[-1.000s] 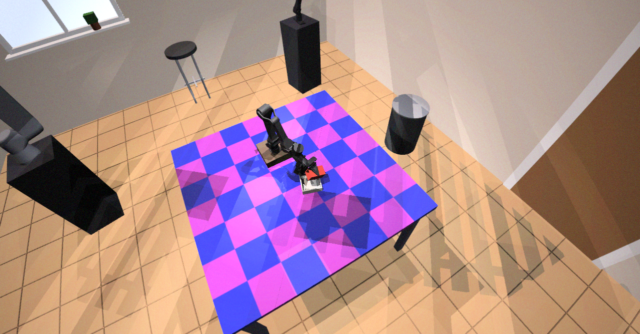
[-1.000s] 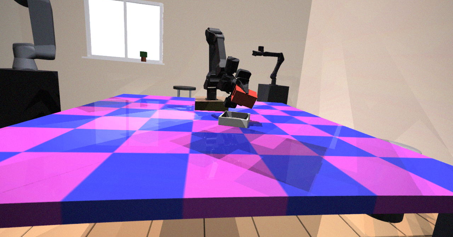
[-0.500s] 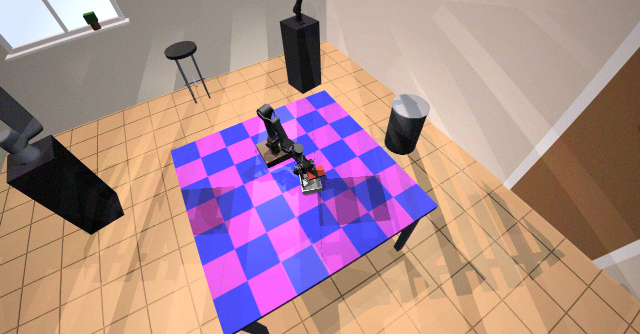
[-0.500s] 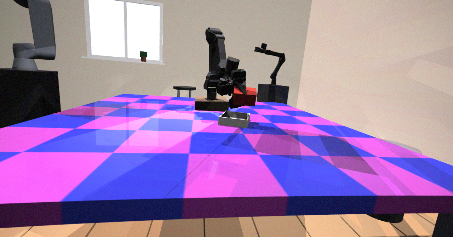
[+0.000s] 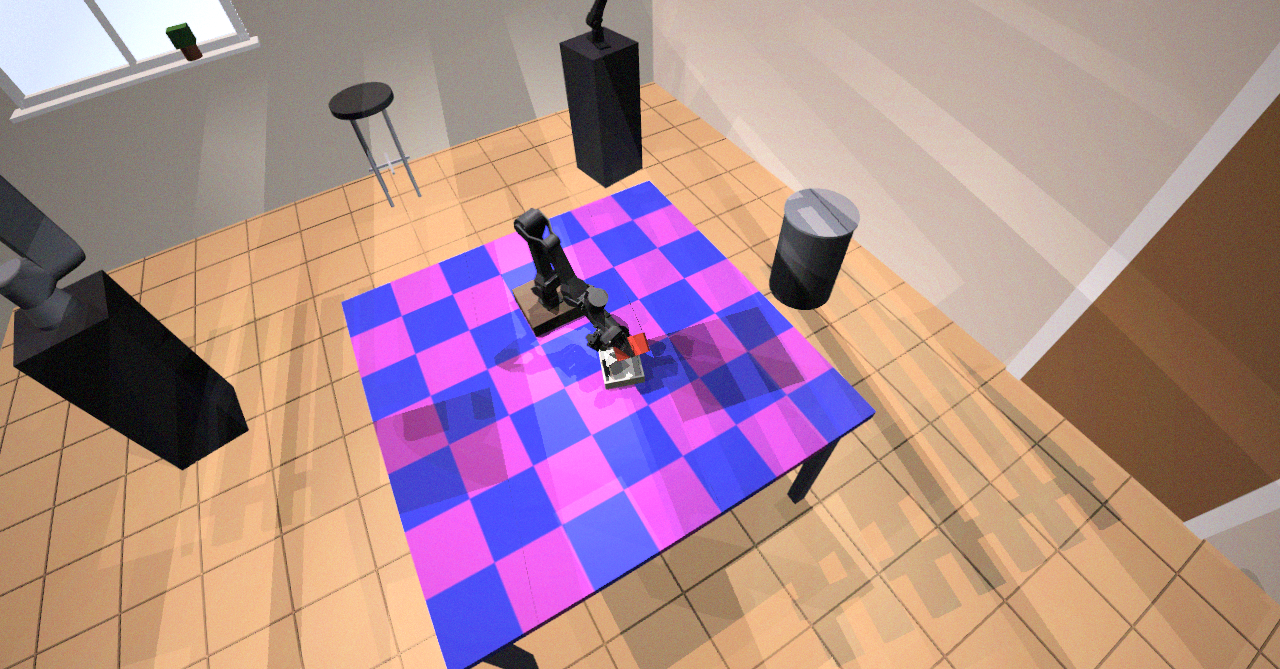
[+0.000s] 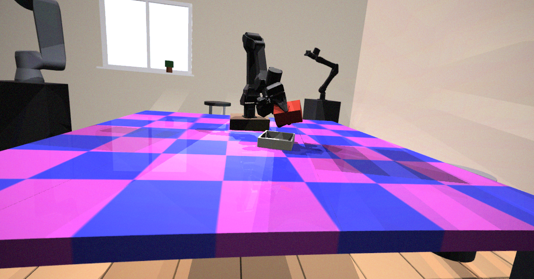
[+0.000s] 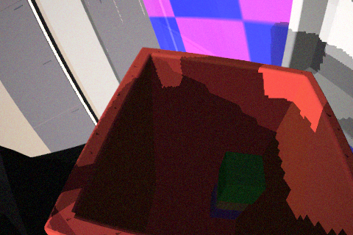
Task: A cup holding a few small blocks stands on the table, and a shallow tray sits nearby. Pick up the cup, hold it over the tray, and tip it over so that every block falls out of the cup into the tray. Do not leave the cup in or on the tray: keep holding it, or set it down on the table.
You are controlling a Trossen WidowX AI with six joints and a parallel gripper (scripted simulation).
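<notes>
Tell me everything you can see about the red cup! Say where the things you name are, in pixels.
The red cup [image 5: 638, 343] [image 6: 293, 112] [image 7: 312, 165] is boxy, with flat sides, a square-looking open top and thin walls that look like plastic. The black pincer [image 6: 285, 109] grips it off the table, tilted, near the tray [image 5: 623, 384] [image 6: 275, 143]. Inside, in the shadows, sits a green block [image 7: 240, 176] with something bluish under it. I can't tell how many blocks there are.

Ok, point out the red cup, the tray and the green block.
Red cup [image 5: 638, 343] [image 6: 293, 112] [image 7: 312, 158]: top, exterior, wrist; side walls.
Tray [image 5: 624, 385] [image 6: 275, 144]: top, exterior; outer wall.
Green block [image 7: 240, 174]: wrist; upper face.
</notes>
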